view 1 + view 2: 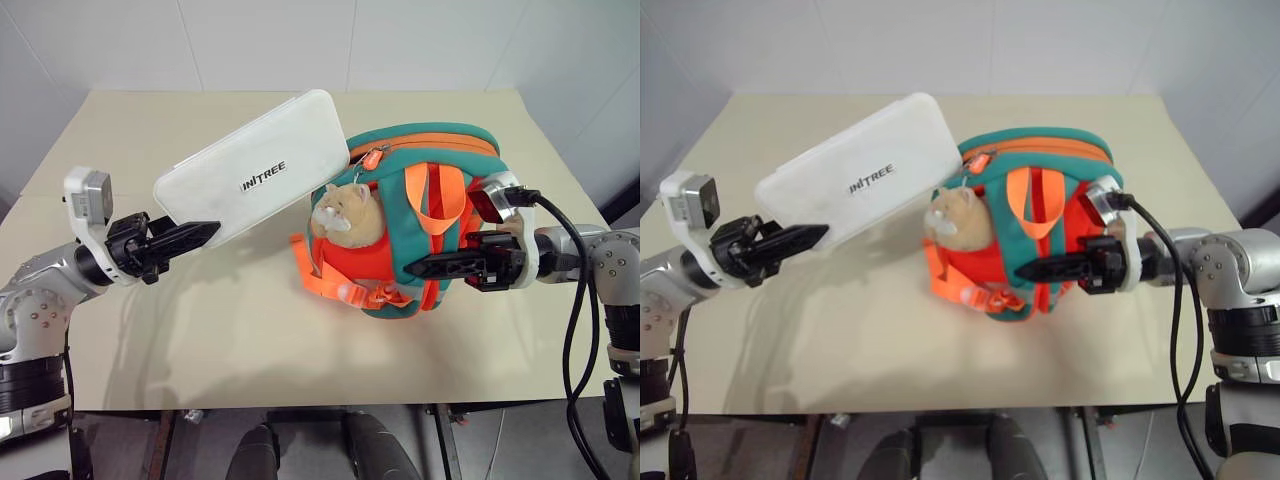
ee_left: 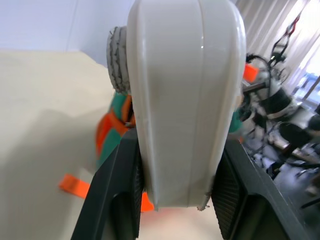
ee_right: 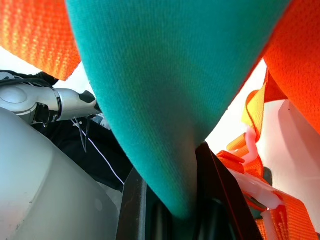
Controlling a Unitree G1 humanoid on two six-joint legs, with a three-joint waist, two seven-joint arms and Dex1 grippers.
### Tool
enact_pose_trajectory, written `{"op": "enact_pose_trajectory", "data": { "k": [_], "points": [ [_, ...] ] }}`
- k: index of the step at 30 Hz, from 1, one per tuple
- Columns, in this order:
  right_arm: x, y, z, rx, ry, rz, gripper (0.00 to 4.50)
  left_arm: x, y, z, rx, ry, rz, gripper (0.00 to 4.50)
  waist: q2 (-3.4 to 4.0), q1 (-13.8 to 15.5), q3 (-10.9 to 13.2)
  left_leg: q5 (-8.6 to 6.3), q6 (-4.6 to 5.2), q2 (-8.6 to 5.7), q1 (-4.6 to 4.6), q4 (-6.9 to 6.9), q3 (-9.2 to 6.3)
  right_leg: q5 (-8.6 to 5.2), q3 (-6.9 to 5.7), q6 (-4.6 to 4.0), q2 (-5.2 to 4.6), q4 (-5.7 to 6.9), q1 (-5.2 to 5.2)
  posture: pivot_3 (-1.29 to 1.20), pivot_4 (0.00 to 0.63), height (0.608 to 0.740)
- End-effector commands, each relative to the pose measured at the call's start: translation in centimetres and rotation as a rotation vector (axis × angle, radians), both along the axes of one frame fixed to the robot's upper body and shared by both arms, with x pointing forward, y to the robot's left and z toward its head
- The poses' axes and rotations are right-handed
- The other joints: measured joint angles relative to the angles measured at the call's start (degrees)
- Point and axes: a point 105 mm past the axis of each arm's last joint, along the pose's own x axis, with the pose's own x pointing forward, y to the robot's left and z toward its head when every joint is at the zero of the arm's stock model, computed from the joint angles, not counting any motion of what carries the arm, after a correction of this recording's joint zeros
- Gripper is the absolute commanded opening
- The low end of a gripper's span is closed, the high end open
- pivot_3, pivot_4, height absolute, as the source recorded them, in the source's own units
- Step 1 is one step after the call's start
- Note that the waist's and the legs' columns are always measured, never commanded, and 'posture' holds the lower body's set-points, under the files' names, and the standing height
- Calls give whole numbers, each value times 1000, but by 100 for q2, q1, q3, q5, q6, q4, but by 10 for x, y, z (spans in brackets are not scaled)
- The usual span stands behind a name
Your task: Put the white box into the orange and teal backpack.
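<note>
The white box, a flat case with dark lettering on its lid, hangs tilted above the table, its far end reaching the top of the orange and teal backpack. My left gripper is shut on the box's near left corner; in the left wrist view the box sits clamped between both black fingers. The backpack stands upright at centre right, with a beige plush charm on its front. My right gripper is shut on a teal strap at the backpack's lower right side.
The beige table has its front edge close below the backpack, and white walls stand behind and beside it. Orange webbing loops spill from the backpack's front onto the table. A black cable arcs off my right wrist.
</note>
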Motion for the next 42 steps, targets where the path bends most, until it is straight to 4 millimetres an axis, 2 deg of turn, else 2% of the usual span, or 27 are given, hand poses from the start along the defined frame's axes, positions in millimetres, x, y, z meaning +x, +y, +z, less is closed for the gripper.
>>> {"op": "enact_pose_trajectory", "data": {
  "k": [1,4,13,24,30,33,42],
  "points": [
    [-7,-1,9,23,-41,4,26,14,1,4,79,-98,43,1468,0,10,0,0,0,0,0,1,0,0,-1,0,0,1,0,0,150,740],
    [-9,-1,9,25,-42,-2,26,17,2,4,100,-119,39,1468,0,15,0,0,0,0,0,3,-1,0,-1,0,0,1,2,0,150,740],
    [-10,-1,8,35,-45,-23,26,13,4,-20,321,-106,-80,1468,0,11,0,-1,2,0,-1,2,-2,0,-2,1,-1,2,0,0,150,740],
    [-10,1,7,46,-43,-25,26,17,14,-34,482,-138,-107,1468,0,7,0,-2,4,2,-2,-6,-2,-1,-2,0,-1,1,-3,0,150,740],
    [-9,3,7,50,-44,-18,26,33,2,-25,595,-232,-150,1468,0,15,0,-2,4,1,-4,1,-2,0,-3,1,-1,2,-1,0,150,740],
    [-9,4,7,52,-44,-14,26,40,-9,-11,607,-282,-184,1468,0,26,0,-2,4,1,-5,2,-3,0,-4,1,-1,2,-1,0,150,740],
    [-12,5,3,60,-39,-11,26,44,-35,16,623,-343,-290,1468,0,2,0,-3,6,2,-14,1,-7,-2,-7,3,2,5,-11,0,150,740]
  ]
}}
